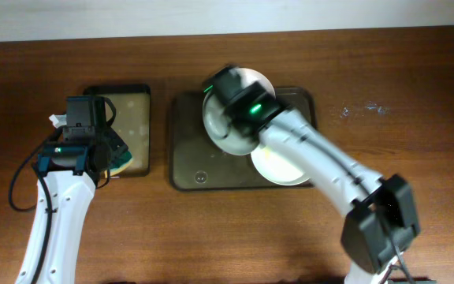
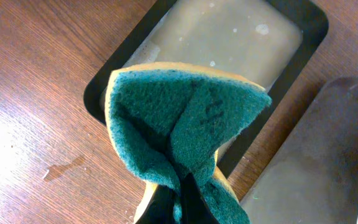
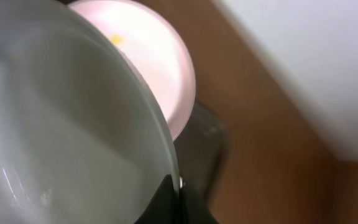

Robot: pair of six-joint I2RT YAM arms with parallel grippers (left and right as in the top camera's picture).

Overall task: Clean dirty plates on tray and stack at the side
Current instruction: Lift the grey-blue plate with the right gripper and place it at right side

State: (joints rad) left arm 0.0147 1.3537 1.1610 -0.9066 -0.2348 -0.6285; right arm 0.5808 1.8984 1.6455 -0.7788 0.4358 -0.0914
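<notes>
My right gripper [image 1: 241,106] [image 3: 179,194] is shut on the rim of a white plate [image 1: 217,125] [image 3: 61,137] and holds it tilted over the far part of the dark tray [image 1: 191,170]. A second white plate [image 1: 280,169] lies on the tray under my right forearm. In the right wrist view a plate with a yellow smear [image 3: 151,56] lies beyond the held one, next to a strip of tray [image 3: 207,143]. A third plate cannot be made out in the overhead view. My left gripper [image 1: 101,154] [image 2: 179,205] is shut on a green and yellow sponge [image 1: 122,160] [image 2: 185,118].
A smaller black tray with a tan inside [image 1: 136,102] [image 2: 229,37] lies left of the big tray, under the sponge. The big tray's corner shows in the left wrist view [image 2: 328,155]. A wet patch [image 1: 361,109] marks the brown wooden table at the right.
</notes>
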